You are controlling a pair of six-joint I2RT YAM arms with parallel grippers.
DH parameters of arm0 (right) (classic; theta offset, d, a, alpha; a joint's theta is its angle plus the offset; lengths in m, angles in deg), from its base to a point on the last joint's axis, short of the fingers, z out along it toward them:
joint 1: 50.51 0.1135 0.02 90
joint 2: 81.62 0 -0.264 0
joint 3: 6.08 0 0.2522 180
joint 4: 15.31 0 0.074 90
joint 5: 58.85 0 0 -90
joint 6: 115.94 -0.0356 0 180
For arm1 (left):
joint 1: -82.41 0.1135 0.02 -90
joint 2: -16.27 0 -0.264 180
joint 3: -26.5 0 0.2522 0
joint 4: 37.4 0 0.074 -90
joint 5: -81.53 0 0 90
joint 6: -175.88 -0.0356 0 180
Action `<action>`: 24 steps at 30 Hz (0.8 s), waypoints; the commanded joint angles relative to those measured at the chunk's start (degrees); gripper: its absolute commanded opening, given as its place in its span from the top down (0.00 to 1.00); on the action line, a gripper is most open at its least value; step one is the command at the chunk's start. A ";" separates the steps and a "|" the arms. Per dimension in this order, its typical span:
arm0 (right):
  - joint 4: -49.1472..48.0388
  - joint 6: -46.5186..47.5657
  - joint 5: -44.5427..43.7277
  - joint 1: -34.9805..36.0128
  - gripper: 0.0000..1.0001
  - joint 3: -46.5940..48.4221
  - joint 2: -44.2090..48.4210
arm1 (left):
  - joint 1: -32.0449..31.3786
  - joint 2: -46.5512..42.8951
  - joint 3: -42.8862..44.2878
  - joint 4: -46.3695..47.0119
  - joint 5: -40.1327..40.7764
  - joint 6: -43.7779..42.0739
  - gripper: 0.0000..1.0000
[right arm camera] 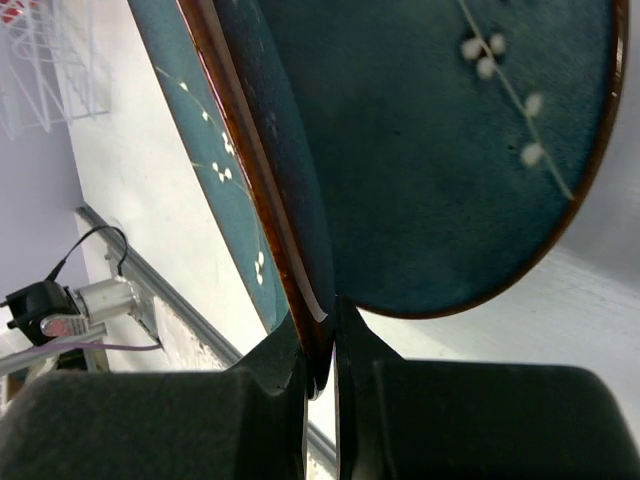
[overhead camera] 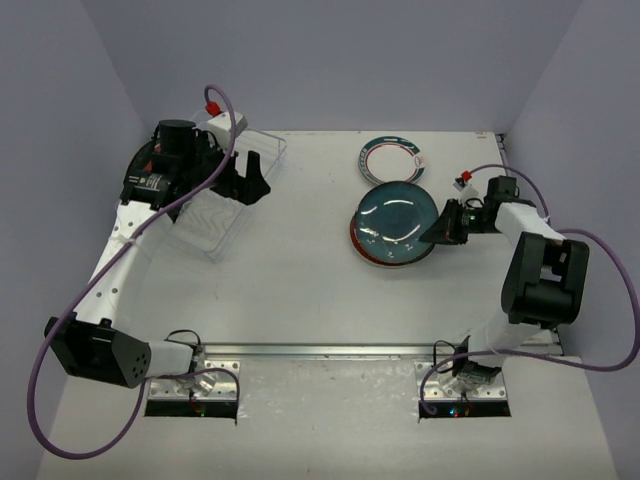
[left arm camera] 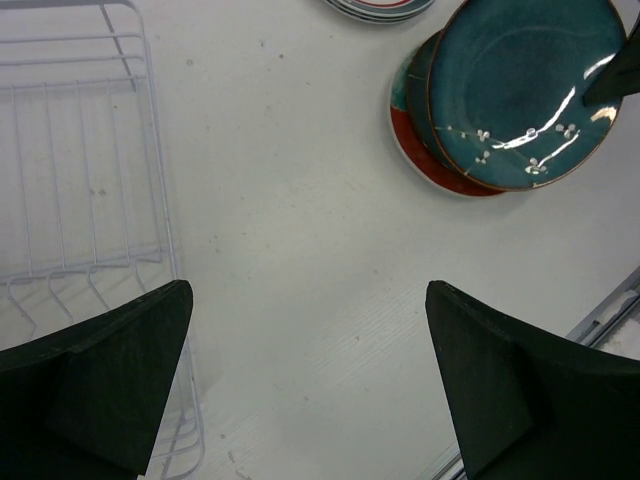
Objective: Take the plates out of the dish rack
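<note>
Within right end effector (overhead camera: 441,230), teal plate (overhead camera: 393,212)

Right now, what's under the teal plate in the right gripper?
A second teal plate, then a red plate. The held plate covers most of both, so any more between them cannot be seen.
</note>
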 commanded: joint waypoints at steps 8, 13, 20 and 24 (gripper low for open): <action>-2.96 5.74 7.88 -1.61 1.00 3.40 -9.95 | -0.29 -1.71 0.15 1.92 1.97 -0.80 0.00; 1.45 5.24 10.13 -1.82 1.00 7.29 -18.23 | -0.29 -1.29 0.51 1.95 1.88 -0.91 0.00; 4.02 4.07 11.14 -1.82 1.00 11.38 -24.52 | -0.29 -1.16 0.77 1.43 3.20 -1.35 0.00; 4.46 3.30 10.61 -1.82 0.95 12.05 -24.75 | -0.29 -0.99 0.89 1.64 3.49 -1.40 0.00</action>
